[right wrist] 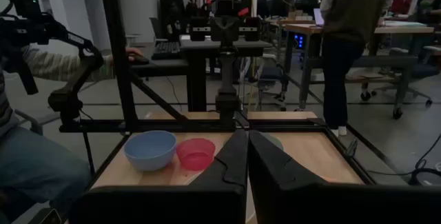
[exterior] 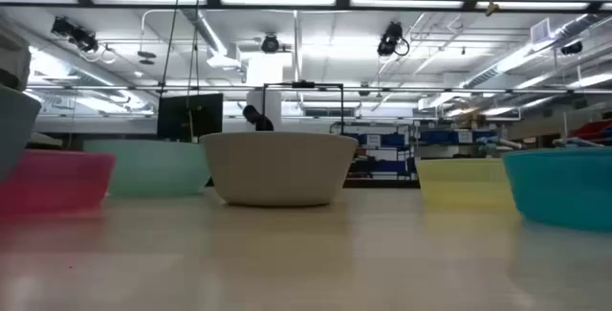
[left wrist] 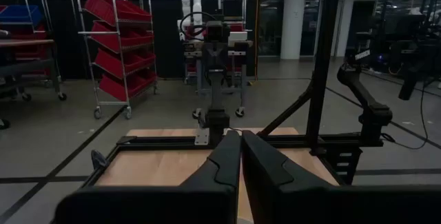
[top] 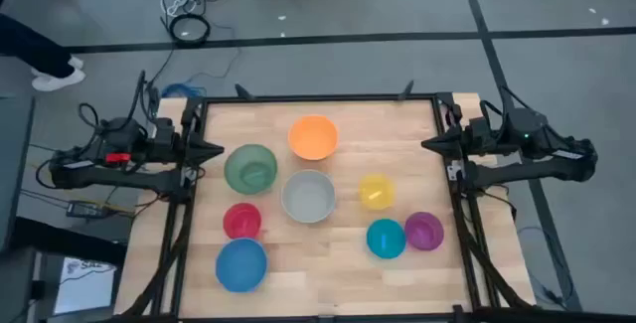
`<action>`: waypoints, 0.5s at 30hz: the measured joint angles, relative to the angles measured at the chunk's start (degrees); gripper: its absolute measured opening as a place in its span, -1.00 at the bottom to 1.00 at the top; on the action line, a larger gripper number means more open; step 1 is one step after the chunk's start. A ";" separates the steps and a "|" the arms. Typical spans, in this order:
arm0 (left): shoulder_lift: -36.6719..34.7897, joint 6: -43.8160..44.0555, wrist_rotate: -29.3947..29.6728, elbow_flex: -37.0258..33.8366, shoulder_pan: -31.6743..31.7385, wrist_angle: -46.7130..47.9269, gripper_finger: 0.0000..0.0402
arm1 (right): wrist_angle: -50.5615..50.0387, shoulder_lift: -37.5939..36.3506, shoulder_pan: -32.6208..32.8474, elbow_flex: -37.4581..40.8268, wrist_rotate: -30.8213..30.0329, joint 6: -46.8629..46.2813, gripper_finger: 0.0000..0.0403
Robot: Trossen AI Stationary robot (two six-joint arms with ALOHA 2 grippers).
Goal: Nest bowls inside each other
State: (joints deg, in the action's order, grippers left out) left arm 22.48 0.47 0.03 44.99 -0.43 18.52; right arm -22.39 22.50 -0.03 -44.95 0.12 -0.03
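Eight bowls sit apart on the table (top: pixel 397 134), none nested. Far centre is the orange bowl (top: pixel 313 136); to its left and a little nearer, the green bowl (top: pixel 249 168). The grey bowl (top: pixel 308 196) stands mid-table, with the yellow bowl (top: pixel 376 191) just right of it. On the near left the red bowl (top: pixel 241 221) sits close beside the blue bowl (top: pixel 240 263), which is nearest the front edge. On the near right the teal bowl (top: pixel 386 239) and purple bowl (top: pixel 424 231) touch, or nearly do (hard to tell from above).

The left gripper (top: pixel 221 150) waits at the table's left edge, level with the green bowl, fingers (left wrist: pixel 224 162) pressed together and holding nothing. The right gripper (top: pixel 425 144) waits at the right edge — fingers (right wrist: pixel 265 156) likewise pressed together, empty.

A person (right wrist: pixel 348 38) stands in the room beyond the table — seen from the right wrist.
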 joint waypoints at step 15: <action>0.00 0.00 0.00 -0.02 0.00 0.00 -0.88 | 0.00 -0.02 0.00 0.00 0.00 0.00 -0.98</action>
State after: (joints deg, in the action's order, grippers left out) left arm 22.48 0.47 0.03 44.97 -0.43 18.52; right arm -22.39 22.48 -0.03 -44.95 0.12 -0.03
